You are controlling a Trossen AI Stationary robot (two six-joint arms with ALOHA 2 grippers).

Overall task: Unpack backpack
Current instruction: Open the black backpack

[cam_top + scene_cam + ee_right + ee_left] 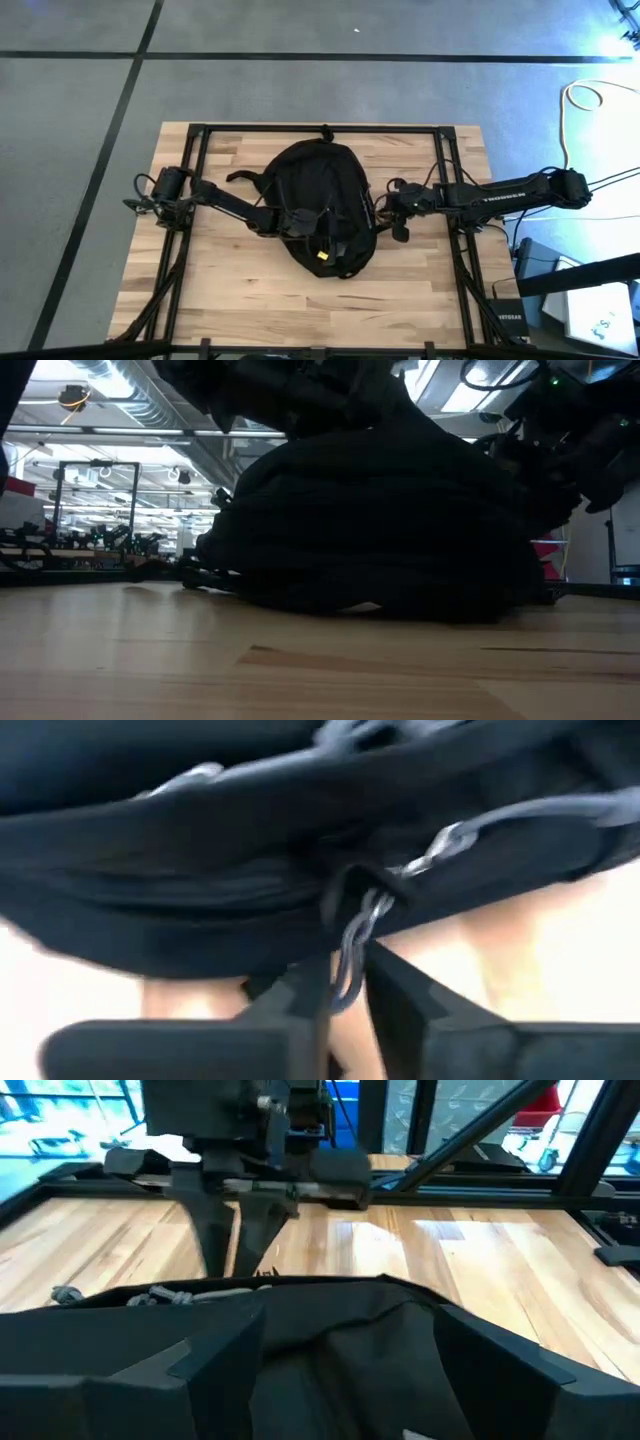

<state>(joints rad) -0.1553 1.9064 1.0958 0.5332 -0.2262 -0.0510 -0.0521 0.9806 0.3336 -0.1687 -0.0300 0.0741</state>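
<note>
The black backpack [322, 205] lies flat in the middle of the wooden table [230, 290], a small yellow tag [322, 254] near its near end. My left gripper [312, 225] reaches in from the left and sits on the pack's top, its fingers wide apart with fabric [350, 1360] filling the gap. My right gripper [388, 212] comes from the right to the pack's right edge, slanting down, and is closing on a silver zipper pull [352, 945]. In the low view the backpack [380, 530] hides both sets of fingertips. My left gripper has a broad hump of the backpack's top fabric [345, 1330] between its two fingers, which come nearly level from the table's left. The pack stays lying on the table. My right gripper has the silver zipper pull [345, 982] on the pack's right edge between its fingers [290, 1005]. The fingers slant down from the right, and the pull hangs from the zipper line into the narrow gap.
A black frame [200, 160] runs round the table's edges and over its corners. A loose shoulder strap [243, 177] lies off the pack's far left. Bare wood shows near the front edge [250, 310]. Cables and boxes [540, 290] sit off the table's right.
</note>
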